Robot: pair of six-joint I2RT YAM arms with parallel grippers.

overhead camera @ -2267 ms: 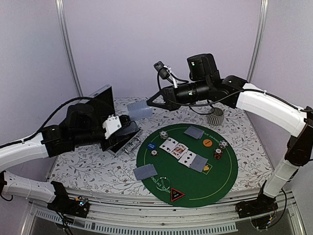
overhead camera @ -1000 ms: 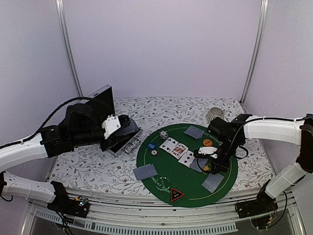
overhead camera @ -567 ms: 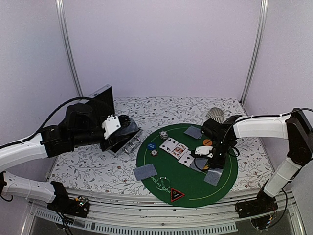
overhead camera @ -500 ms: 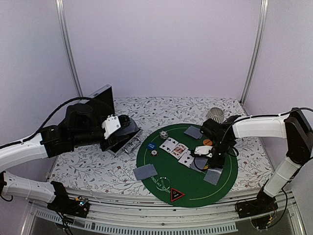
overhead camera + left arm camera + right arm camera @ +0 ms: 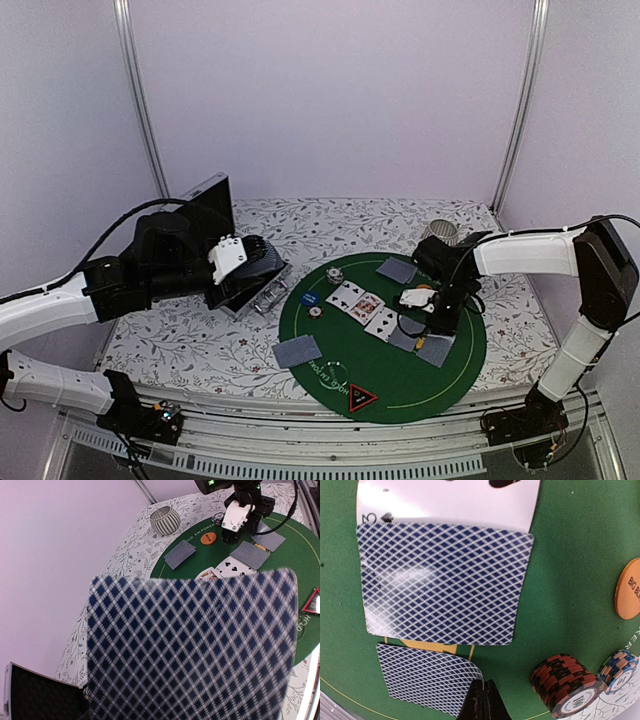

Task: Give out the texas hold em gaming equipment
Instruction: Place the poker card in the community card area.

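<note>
My right gripper (image 5: 483,700) is shut on the corner of a face-down playing card (image 5: 422,677) lying on the green mat (image 5: 330,355), and that corner curls up. Just beyond it, another face-down card (image 5: 445,582) overlaps a face-up three of spades (image 5: 445,500). A red-black chip stack (image 5: 565,682), a blue-white stack (image 5: 620,672) and an orange disc (image 5: 629,587) lie to the right. My left gripper (image 5: 250,262) holds a deck of cards (image 5: 190,650) by the case; the deck's back hides its fingers in the left wrist view.
The open aluminium case (image 5: 205,200) stands at the back left and the ribbed cup (image 5: 440,232) at the back right. On the mat lie face-up cards (image 5: 355,298), face-down cards (image 5: 396,270), a blue disc (image 5: 309,297) and the black triangle (image 5: 362,398).
The right arm came down from above the table to the mat's front right, then slid its card back toward the row of cards. The left arm has stayed still.
</note>
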